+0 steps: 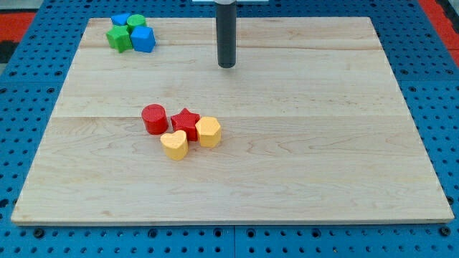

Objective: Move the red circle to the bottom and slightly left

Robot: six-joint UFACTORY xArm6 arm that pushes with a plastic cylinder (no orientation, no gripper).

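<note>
The red circle [154,119] stands on the wooden board [301,158] left of centre. A red star [186,122] is just to its right, with a small gap or light contact. A yellow hexagon [208,132] touches the star's right side. A yellow heart [174,145] sits below the star, close to the red circle's lower right. My tip [226,66] is toward the view's top, above and to the right of the red circle, well apart from every block.
A cluster at the top left holds a green star-like block [119,39], a green round block [136,21], a blue block [143,39] and another blue block [120,19]. Blue pegboard [43,79] surrounds the board.
</note>
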